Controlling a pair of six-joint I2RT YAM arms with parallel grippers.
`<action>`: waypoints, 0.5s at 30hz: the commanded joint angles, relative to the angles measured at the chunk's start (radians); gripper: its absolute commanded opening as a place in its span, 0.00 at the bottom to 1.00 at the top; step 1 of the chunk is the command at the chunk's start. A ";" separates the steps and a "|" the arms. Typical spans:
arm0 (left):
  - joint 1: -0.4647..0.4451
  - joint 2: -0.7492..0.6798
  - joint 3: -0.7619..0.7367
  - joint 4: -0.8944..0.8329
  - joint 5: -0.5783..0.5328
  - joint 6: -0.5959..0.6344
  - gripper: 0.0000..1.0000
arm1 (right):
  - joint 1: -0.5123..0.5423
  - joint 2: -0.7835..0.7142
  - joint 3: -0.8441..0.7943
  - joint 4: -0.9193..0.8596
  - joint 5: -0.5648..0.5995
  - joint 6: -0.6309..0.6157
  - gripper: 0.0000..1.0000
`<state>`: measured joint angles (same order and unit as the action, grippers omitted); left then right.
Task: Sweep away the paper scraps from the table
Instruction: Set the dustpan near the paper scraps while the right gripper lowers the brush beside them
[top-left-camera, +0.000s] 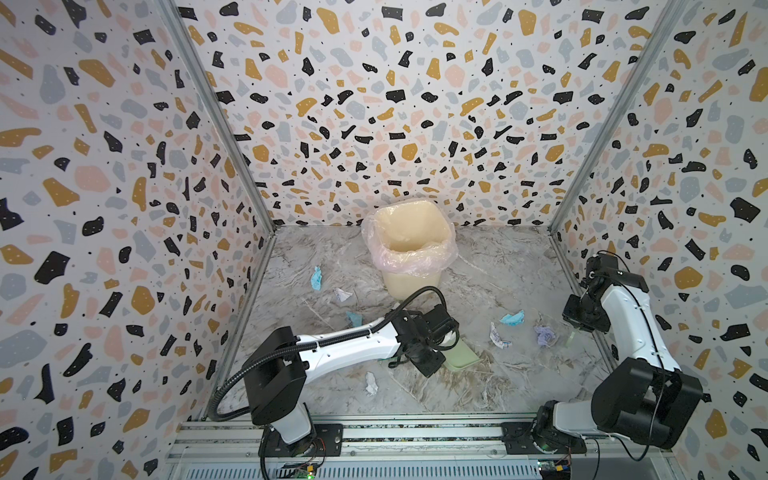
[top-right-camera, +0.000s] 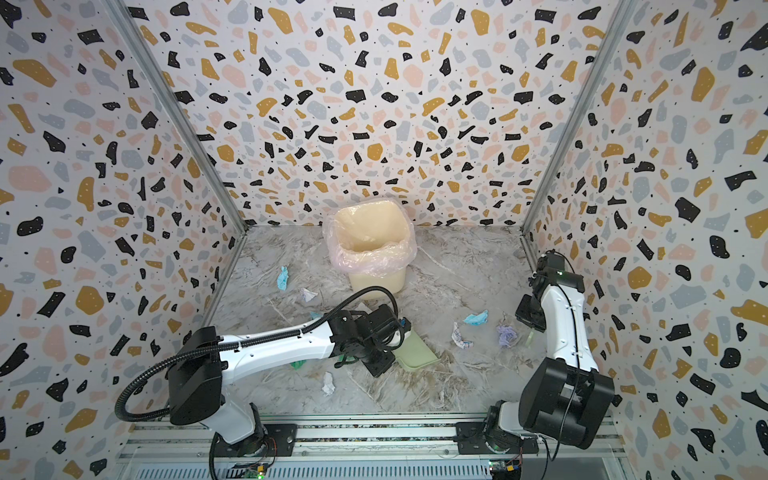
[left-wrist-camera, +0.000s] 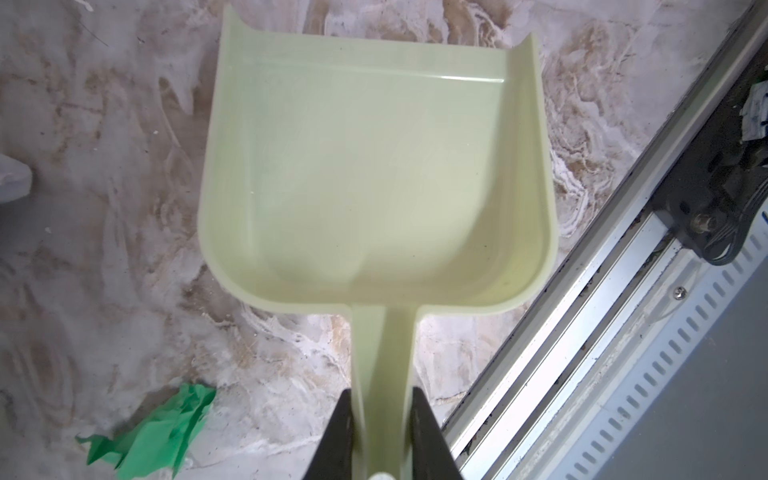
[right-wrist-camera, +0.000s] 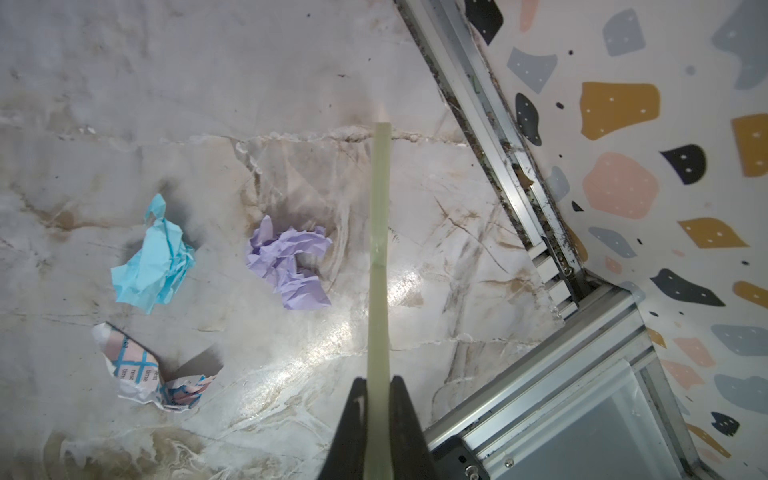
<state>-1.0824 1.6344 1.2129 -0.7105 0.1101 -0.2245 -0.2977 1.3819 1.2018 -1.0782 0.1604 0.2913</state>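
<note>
Dustpan and brush gripped, paper scraps loose on the table
The left gripper is clamped on the dustpan handle, the right gripper on the brush handle. The scraps lie scattered in front of the bin, to both sides. Light, soft and skittish, I judge: push them from behind with the brush, never pinch.

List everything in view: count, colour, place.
bin: one, cream with pinkish liner, back middle of table.
dustpan: one, pale green, middle, empty.
brush: one, pale green, right side.
light blue scraps: three, two left, one right.
white scraps: four, two by bin, one right (printed), one front.
lilac scrap: one, right, beside brush.
green scrap: one, left of dustpan.
walls: three, speckled, around table.
left gripper: black, shut on dustpan handle.
right gripper: black, shut on brush.
</note>
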 joint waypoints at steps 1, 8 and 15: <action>-0.003 0.011 0.039 -0.050 -0.014 0.040 0.00 | 0.024 0.020 0.019 -0.011 -0.034 -0.017 0.00; -0.004 0.022 0.043 -0.052 -0.006 0.059 0.00 | 0.138 0.027 0.030 -0.057 -0.029 -0.011 0.00; -0.004 0.028 0.033 -0.052 0.001 0.085 0.00 | 0.202 0.021 0.036 -0.122 -0.038 -0.008 0.00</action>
<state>-1.0824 1.6566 1.2312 -0.7441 0.1043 -0.1692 -0.1226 1.4147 1.2194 -1.1240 0.1406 0.2848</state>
